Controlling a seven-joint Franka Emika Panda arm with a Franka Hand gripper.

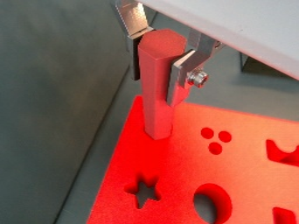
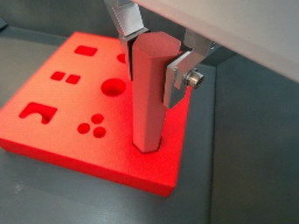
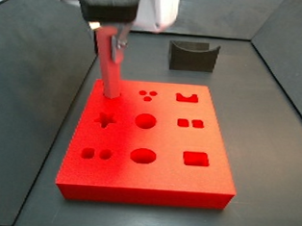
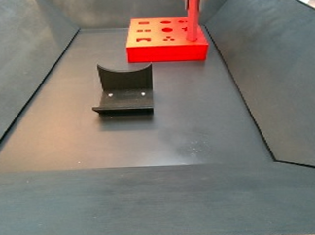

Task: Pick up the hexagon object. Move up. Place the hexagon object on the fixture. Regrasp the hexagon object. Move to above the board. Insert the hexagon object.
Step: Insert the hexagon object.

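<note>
Closest to the wrist cameras are the flat silver finger plates (image 1: 132, 19) of the gripper (image 1: 163, 44), clamped on the upper end of the slim red-pink hexagonal bar (image 1: 156, 83), which they hold upright. In both wrist views one plate presses each side of the bar (image 2: 152, 87), and a screw head shows on the plate facing the lens. The gripper (image 2: 158, 48) has no gap left beside the piece.

The bar's lower end meets the large flat bright red slab with shaped holes (image 1: 176, 179) near one corner; in a wrist view its foot looks set a little into the slab's surface (image 2: 70, 96), though how deep I cannot tell. Near it on the slab are a cluster of three small round dots (image 1: 212, 138), a star cut-out (image 1: 143, 190) and a larger round hole (image 1: 212, 203).

In a side view the gripper (image 3: 111, 31) hangs over the far left corner of the slab (image 3: 162, 178), the bar (image 3: 111, 69) standing just beyond the star hole (image 3: 105, 119).

Well apart from the slab, on the dark floor, stands the small dark grey-black block with a U-shaped notch (image 3: 192, 55), nothing resting in it. In a side view it (image 4: 122, 90) sits nearer, the slab (image 4: 165, 39) far behind, and the bar (image 4: 193, 16) rises at the slab's right near corner.
</note>
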